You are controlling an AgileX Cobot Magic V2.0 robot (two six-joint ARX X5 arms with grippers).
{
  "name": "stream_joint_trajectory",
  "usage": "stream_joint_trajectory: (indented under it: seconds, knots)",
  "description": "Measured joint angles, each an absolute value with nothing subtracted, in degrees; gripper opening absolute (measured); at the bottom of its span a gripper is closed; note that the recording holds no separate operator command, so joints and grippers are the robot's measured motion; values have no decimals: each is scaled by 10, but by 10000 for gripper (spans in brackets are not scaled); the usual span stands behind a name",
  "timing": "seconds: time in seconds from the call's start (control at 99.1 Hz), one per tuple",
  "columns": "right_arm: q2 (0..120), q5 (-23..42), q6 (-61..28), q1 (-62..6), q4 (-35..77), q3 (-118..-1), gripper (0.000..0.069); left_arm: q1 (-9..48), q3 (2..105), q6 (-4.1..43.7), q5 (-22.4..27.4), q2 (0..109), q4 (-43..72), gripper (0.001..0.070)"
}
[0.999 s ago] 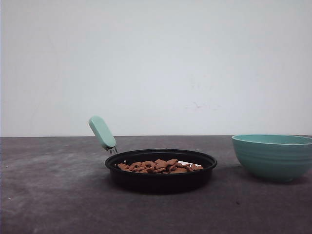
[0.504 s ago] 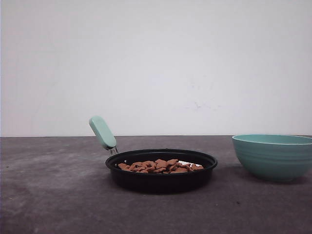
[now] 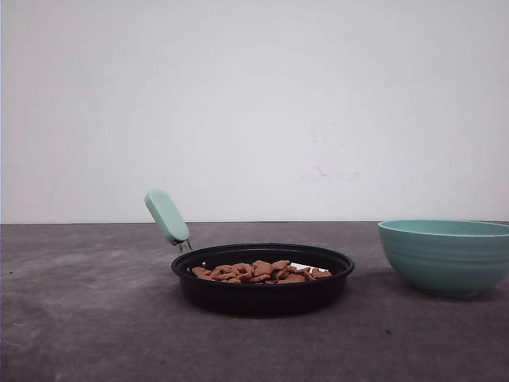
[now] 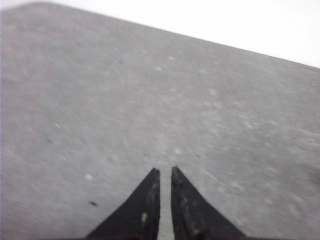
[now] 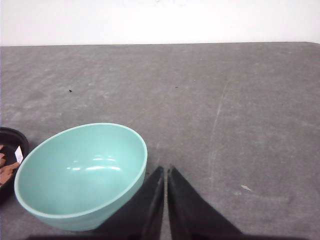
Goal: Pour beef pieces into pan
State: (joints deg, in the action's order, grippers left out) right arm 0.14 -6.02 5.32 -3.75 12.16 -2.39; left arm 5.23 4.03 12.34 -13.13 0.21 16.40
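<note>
The beef pieces [image 3: 258, 272] lie inside the pan [image 3: 262, 288] at 6 o'clock on the tabletop [image 3: 87, 318]; the bowl [image 5: 82, 175] is empty. Both the left hand [image 4: 162, 172] and right hand [image 5: 165, 170] are closed, holding nothing. The pouring seems finished.

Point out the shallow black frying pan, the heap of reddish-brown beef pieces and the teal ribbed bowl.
shallow black frying pan [image 3: 262, 294]: front view, on its outer front wall.
reddish-brown beef pieces [image 3: 258, 271]: front view, middle of the heap inside the pan.
teal ribbed bowl [image 5: 80, 167]: right wrist view, on its bare inner surface.
</note>
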Motion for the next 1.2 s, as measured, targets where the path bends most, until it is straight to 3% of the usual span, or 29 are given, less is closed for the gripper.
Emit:
stream_joint_trajectory:
  seconds: [0.222, 0.414, 1.2]
  knots:
    - [1, -60, 53, -37, 122, -24, 10, 39, 40, 97, -113, 2, 164, 14]
    - [1, -60, 53, -37, 122, -24, 10, 34, 39, 68, -1, 2, 162, 14]
    - [1, -60, 53, -37, 122, -24, 10, 34, 39, 53, -15, 2, 162, 14]
